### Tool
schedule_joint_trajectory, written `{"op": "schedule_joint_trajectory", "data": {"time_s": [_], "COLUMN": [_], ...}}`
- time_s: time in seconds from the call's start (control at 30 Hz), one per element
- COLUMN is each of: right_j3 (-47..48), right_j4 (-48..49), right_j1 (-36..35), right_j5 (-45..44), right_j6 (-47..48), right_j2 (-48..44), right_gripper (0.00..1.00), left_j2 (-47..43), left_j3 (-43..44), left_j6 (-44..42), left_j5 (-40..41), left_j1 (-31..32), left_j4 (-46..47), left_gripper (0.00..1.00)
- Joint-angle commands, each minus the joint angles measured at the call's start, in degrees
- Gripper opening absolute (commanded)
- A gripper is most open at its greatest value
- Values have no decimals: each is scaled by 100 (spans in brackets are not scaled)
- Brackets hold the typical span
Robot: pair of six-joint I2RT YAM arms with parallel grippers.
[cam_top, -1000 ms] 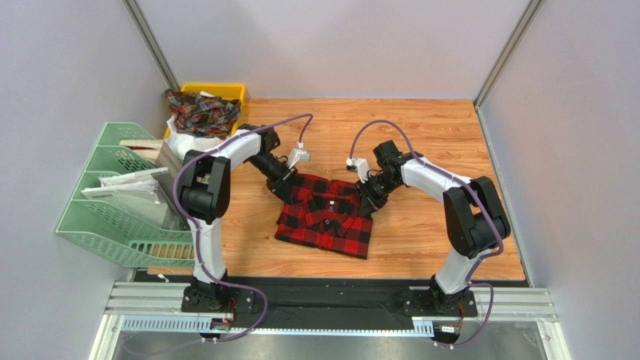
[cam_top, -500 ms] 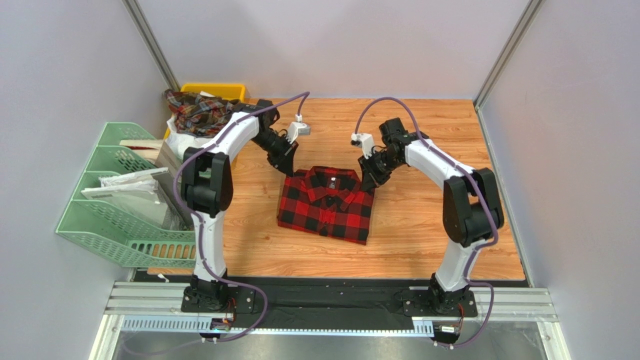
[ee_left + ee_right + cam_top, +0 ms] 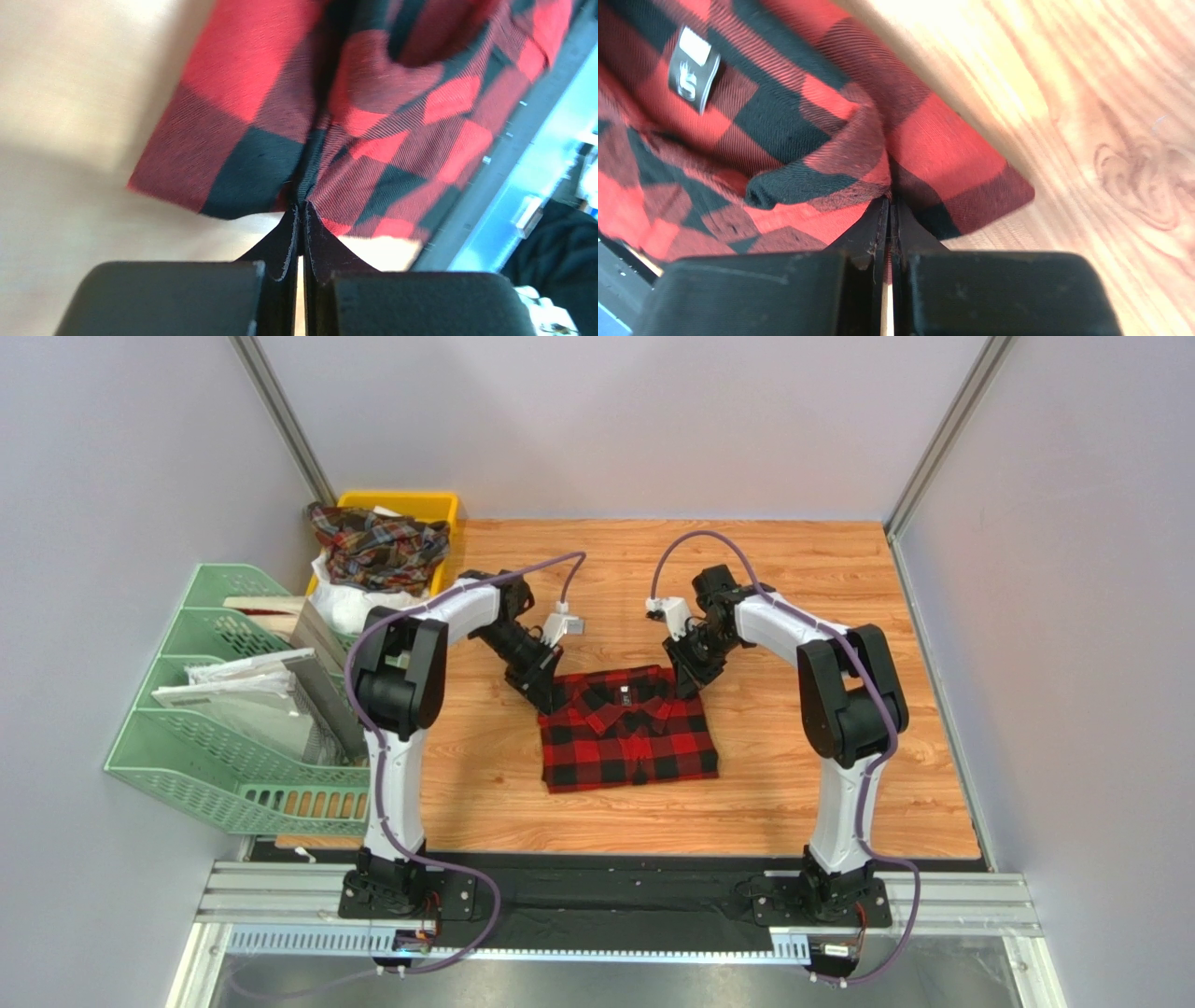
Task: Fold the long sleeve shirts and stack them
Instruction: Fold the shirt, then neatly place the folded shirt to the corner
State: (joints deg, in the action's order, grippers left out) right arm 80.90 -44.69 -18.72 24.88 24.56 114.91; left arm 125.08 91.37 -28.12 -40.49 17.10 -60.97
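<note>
Far L, beside the table [image 3: 786,574], we see green trays [image 3: 211,721] w/ white sheets in them. Just behind, at the far-left corner, a yellow bin [image 3: 421,507] holds a crumpled plaid shirt [image 3: 376,543] in darker mixed colours.

Moving in, the left gripper [image 3: 550,693] sits low at the far-left corner of the red-black shirt [image 3: 627,735]. On its wrist cam we see the jaws pressed together w/ barely a slit, nipping a thin edge of the cloth at the tips.

The red-black shirt lies flat mid-table btwn the two arms. It is folded to a compact rectangle, collar toward the far side, front up.

On the R, the right gripper [image 3: 687,676] is at the far-right corner of the same shirt. Its jaws are likewise closed to a hairline, cloth caught btwn the tips right by the collar. The neck label [image 3: 694,66] shows inside the collar on that cam; the print is too blurred for us to read.
</note>
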Motion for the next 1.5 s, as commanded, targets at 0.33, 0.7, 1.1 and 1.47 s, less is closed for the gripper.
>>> {"op": "schedule_joint_trajectory", "data": {"time_s": [0.33, 0.7, 1.1, 1.47], "right_j3": [171, 383, -770, 479], "right_j4": [-392, -620, 294, 162], "right_j1": [35, 623, -1765, -2778], "right_j5": [-308, -223, -1854, -2682], "right_j6": [251, -397, -2613, -3343], "right_j2": [-497, -1292, -2264, 109], "right_gripper": [0, 77, 100, 100], "left_j2": [-608, -1369, -5395, -5810], "left_j3": [179, -188, -2387, -2431], "left_j6": [518, 1309, 2390, 2030], "left_j5": [383, -379, 331, 806], "left_j1": [-155, -822, -796, -796], "left_j4": [305, 1429, 2880, 2195], "left_gripper": [0, 54, 99, 99]}}
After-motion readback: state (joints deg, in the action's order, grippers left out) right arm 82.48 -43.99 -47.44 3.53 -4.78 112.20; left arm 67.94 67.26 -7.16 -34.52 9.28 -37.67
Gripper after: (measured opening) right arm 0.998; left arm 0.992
